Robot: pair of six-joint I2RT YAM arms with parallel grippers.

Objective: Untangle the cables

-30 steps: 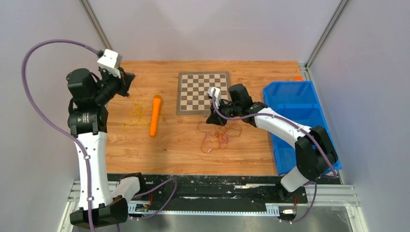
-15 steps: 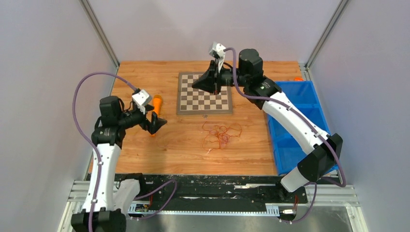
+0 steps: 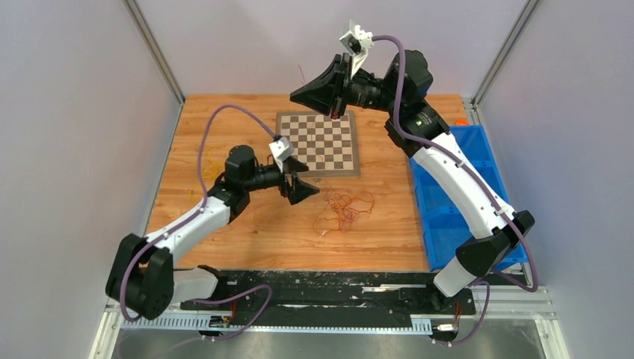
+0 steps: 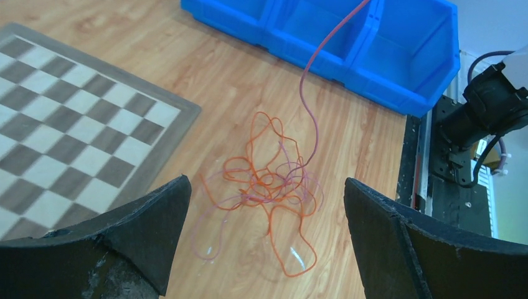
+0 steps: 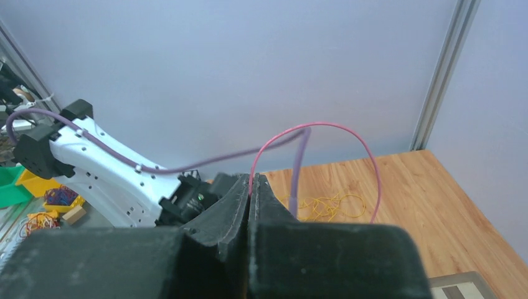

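While the right pincer hangs high above the far edge of the table, pinched flat on one reddish strand that loops out of its tips, the left pincer sits low at mid-table, spread wide, holding nothing.

Red tangle lies flat on the wood just ahead of the left tips. It is off the near right corner of the chessboard, toward the blue bin at the right edge.

A rising wire leaves the heap and runs off the top of the left wrist view. Likely the same strand.

Yellow wires lie well apart, by the left edge.

Step in hand, as I read it: pin the heap, draw the strand clear.

Advice: close the left low on a loop that does not cross the rising wire. Then lift the right slowly so knots don't cinch.
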